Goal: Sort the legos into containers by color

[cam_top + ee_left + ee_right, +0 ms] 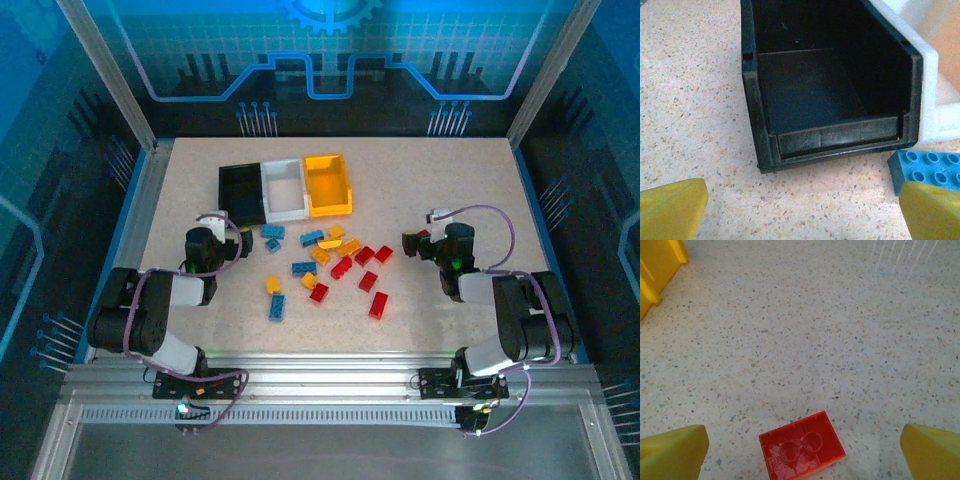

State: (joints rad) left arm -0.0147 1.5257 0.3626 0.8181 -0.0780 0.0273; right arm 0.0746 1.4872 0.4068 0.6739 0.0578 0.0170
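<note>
Left gripper (802, 210) and right gripper (413, 241) both gape empty; a red brick (801, 445) lies studs-down between the right fingers (670, 452); other legos (330, 262) scatter just near of the bins (284, 212); probably light, stiff, slick; best pinched across flat sides.
</note>
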